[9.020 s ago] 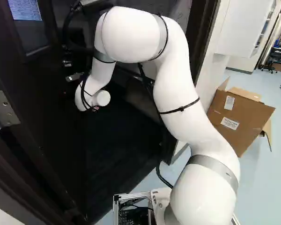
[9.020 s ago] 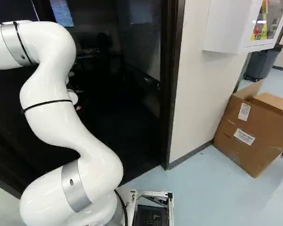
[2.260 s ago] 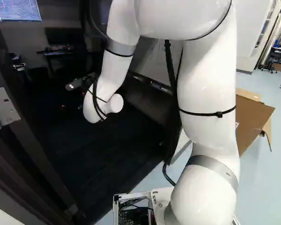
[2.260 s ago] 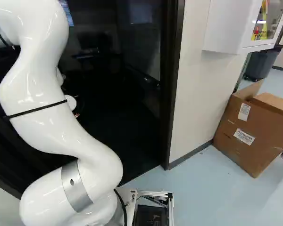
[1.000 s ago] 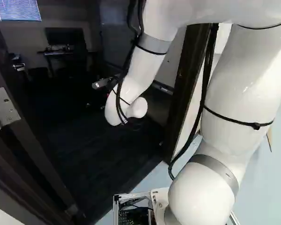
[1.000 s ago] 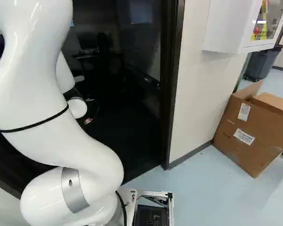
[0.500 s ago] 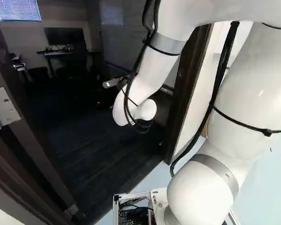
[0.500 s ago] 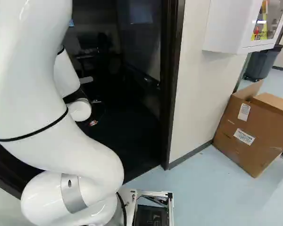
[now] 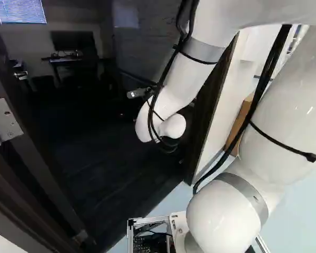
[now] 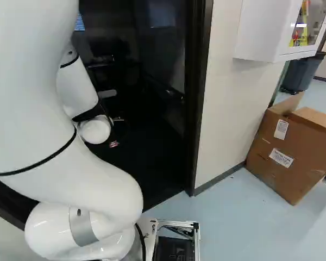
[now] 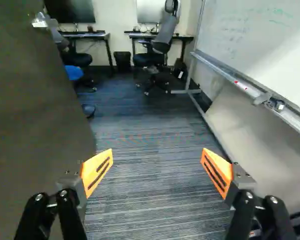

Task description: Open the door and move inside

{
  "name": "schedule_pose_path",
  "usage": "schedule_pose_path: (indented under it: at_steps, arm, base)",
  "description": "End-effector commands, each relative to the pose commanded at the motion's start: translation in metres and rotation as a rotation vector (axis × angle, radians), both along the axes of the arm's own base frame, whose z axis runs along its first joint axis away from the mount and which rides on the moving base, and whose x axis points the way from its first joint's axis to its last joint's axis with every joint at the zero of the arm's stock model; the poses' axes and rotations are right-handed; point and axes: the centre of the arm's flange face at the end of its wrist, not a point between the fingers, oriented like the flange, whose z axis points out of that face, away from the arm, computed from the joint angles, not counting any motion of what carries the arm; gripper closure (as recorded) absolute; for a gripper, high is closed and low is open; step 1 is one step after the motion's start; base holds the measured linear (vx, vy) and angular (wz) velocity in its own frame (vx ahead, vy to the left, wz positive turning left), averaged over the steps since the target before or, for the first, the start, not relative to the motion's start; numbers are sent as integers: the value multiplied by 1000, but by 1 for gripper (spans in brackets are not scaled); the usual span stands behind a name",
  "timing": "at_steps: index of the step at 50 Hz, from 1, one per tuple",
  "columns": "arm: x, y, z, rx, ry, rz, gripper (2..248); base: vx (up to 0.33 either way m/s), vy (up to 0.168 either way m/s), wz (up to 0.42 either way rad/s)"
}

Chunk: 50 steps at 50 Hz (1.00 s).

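The gripper (image 11: pixel 157 152) is open and empty, its two orange pads (image 11: pixel 97 172) spread wide over the carpet (image 11: pixel 152 125), with nothing between them. The one door (image 11: pixel 35 130) stands swung into the room, close beside the gripper on its left, with its single visible handle (image 11: pixel 39 22) farther ahead on that same side. One hinge (image 9: pixel 5 121) shows in the left base view; the door hangs from that side, so the passage ahead of the gripper is likely wide enough to enter. The arm (image 9: pixel 187 74) reaches through the doorway, probably because it has nothing more to pull and may be guarding the door against swinging back. To the gripper's right, one whiteboard (image 11: pixel 265 32) sits on a frame that holds it upright along that side. Well ahead are two desks (image 11: pixel 85 35), two screens (image 11: pixel 70 11), two office chairs (image 11: pixel 160 37) and one waste bin (image 11: pixel 122 61). Behind the gripper, outside, one cardboard box (image 10: pixel 293 152) sits beyond the door frame (image 10: pixel 198 98). Driving in comes next; the whiteboard's feet could catch the base.
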Motion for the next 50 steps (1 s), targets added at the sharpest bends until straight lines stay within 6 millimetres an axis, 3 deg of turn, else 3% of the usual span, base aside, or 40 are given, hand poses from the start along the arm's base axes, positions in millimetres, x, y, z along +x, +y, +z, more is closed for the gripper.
schedule_pose_path:
  at_steps: [50]
  arm:
    - [-24,-69,-3,2,-5,-170,3]
  base:
    - [0,0,0]
